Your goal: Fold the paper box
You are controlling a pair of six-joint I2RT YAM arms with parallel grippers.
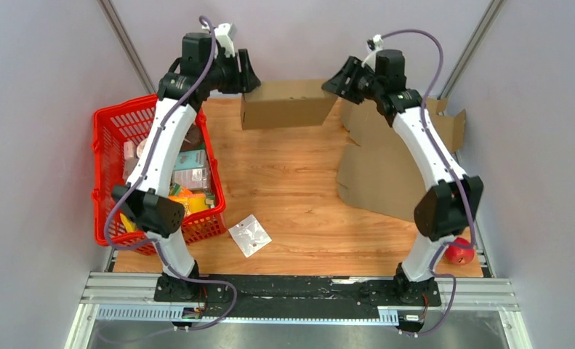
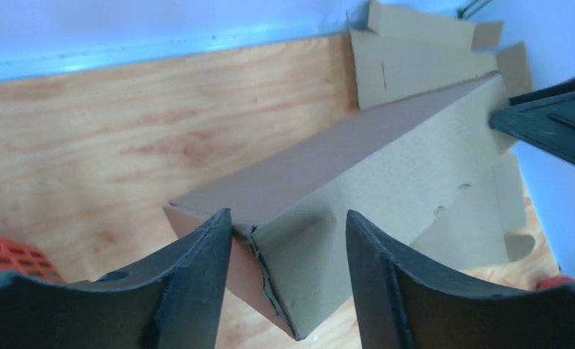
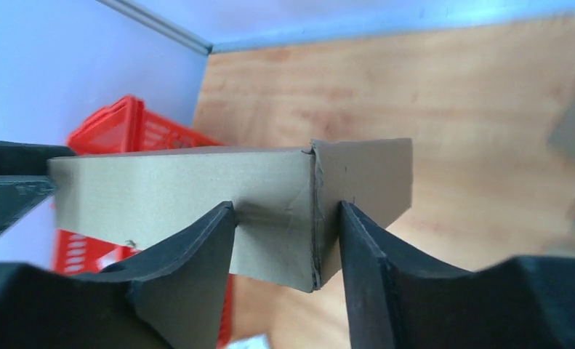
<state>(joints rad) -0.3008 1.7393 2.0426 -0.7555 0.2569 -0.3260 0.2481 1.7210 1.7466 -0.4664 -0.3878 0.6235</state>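
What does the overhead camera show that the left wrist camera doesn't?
Only overhead: the goods inside the red basket, and a silvery packet on the table. Only the left wrist: the left gripper straddling the creased corner seam of the folded box, close up. Both: the folded box, the right gripper at its far end, and flat cardboard sheets.

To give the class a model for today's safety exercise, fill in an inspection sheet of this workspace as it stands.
Surface: wooden table.
Job's things: cardboard box held between both claws; flat cardboard sheets at right.
Clutter: red basket of groceries, plastic packet, red round object by the right base.
Claws: left claw and right claw each open at a box end.
Cables: purple cables looped along both arms.
Surroundings: plain walls, metal rail.
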